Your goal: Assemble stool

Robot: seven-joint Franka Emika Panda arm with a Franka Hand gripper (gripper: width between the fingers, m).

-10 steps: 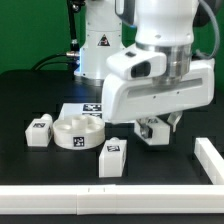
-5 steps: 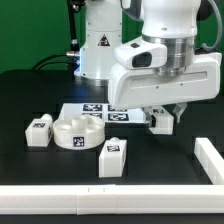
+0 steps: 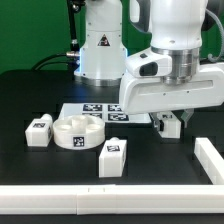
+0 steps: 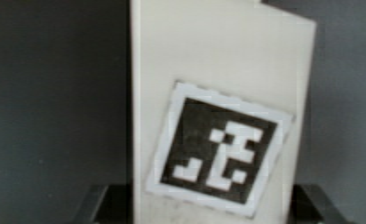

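Farthest to the exterior view's left, a left leg [image 3: 39, 131] stands on the black table [image 3: 30, 95], white and blocky, with a black-and-white tag on its upper face. Just beside it, toward the exterior view's right, lies the seat [image 3: 76, 131]. It is a thick round white disc lying flat with its recessed sockets facing up and a tag on its near side. Whether it touches the left leg I cannot tell.

In front of the seat and a little further right stands a front leg [image 3: 112, 158], apart from the seat and showing a tag of its own. Behind these two, the marker board [image 3: 92, 108] lies flat on the table, and my arm's white body covers its right end.

Right of the board is my gripper [image 3: 168, 124], pointing down, with the jaws clamped on a third piece, the held leg [image 4: 215, 100]. In the wrist view this leg fills the space between my dark fingers [image 4: 102, 203] and runs away from the camera, slightly tilted, with its tag [image 4: 221, 145] facing the lens. In the exterior view it sits low in my grasp, near the board's right corner and well apart from the seat. It looks set down on the table, though I cannot be sure.

Furthest right, a white rail [image 3: 208, 158] runs along the table edge, with another length across the front.
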